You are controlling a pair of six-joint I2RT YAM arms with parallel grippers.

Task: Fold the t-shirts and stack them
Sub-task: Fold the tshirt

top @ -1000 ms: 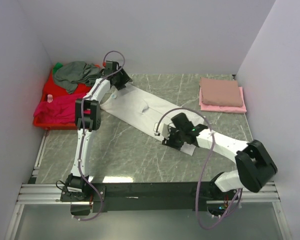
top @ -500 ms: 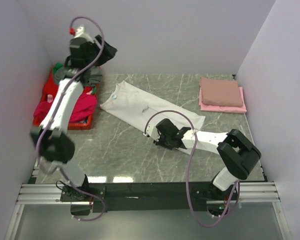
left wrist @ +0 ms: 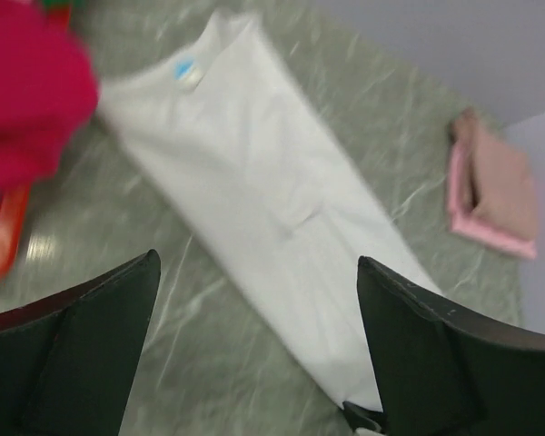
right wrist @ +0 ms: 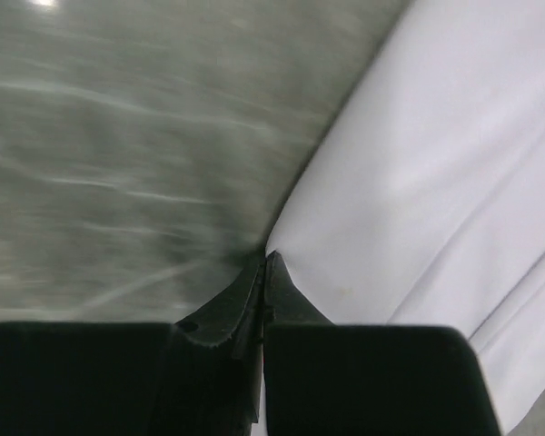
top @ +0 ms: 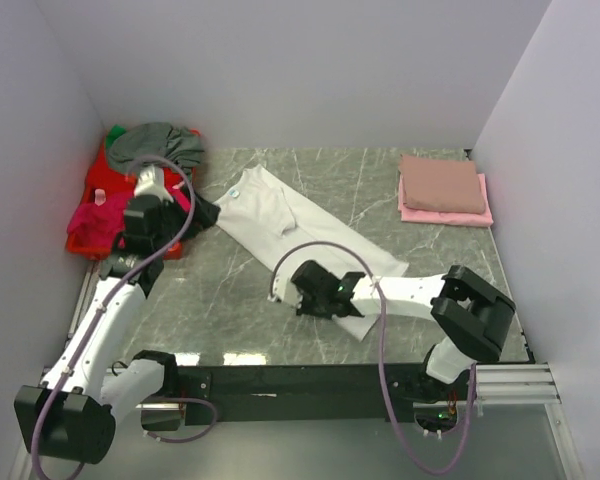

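Note:
A white t-shirt [top: 280, 215], folded into a long strip, lies diagonally on the marble table, its light-blue neck label [left wrist: 183, 68] at the far-left end. My left gripper [top: 206, 213] hovers just left of the collar, open and empty, and in the left wrist view the left gripper [left wrist: 257, 261] looks down over the white t-shirt [left wrist: 254, 182]. My right gripper [top: 297, 295] is at the strip's near end. In the right wrist view the right gripper [right wrist: 265, 259] is shut on the edge of the white t-shirt [right wrist: 436, 163].
A red basket [top: 80, 245] at the far left holds a grey t-shirt [top: 155, 145], a magenta t-shirt [top: 115, 215] and a bit of green. Two folded pink t-shirts [top: 442, 190] are stacked at the far right. Walls enclose the table on three sides.
My left arm swung up over the basket, then down beside the collar, its jaws opening wider. The right gripper slid left along the hem end and closed on the shirt's edge.

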